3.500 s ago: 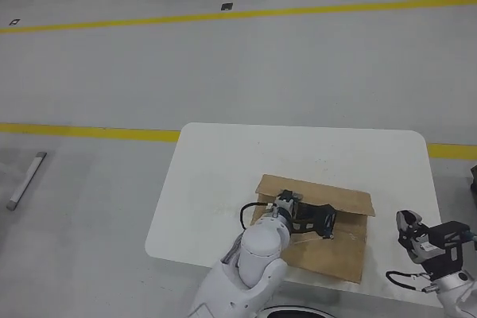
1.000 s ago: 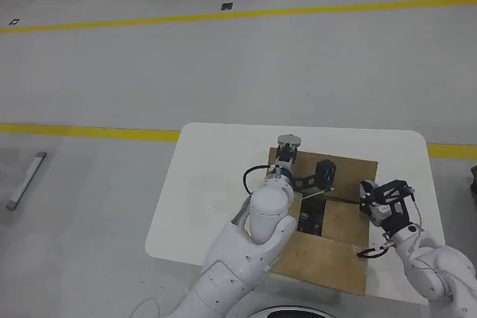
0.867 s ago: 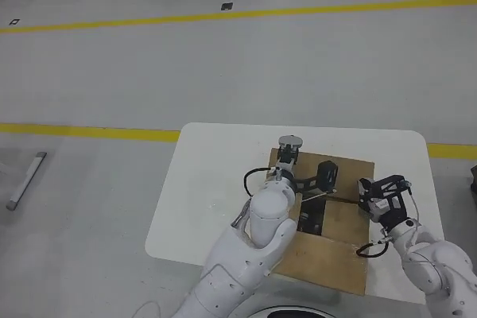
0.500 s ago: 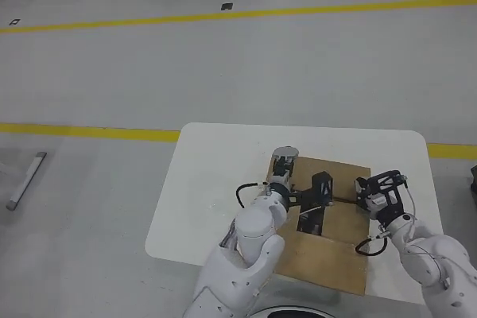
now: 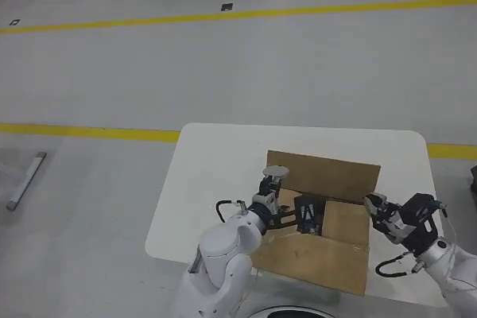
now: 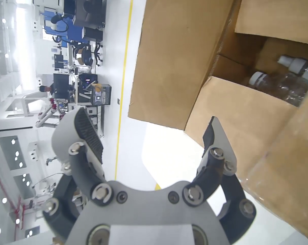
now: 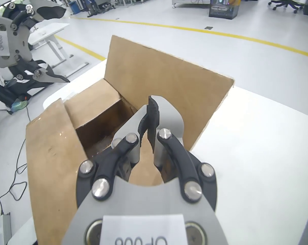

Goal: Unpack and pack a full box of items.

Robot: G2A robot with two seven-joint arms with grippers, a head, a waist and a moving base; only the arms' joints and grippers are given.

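While the box [image 5: 326,219] sat open on the worktop [image 5: 222,183] with bottles [image 6: 279,87] inside, the left hand [image 6: 146,126] gaped wide beside it and the right hand [image 7: 150,118] hung pinched shut, empty, so unpacking likely needed a reach inside.

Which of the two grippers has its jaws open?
The left gripper, beside the box: jaws wide apart. On the right gripper they are shut.
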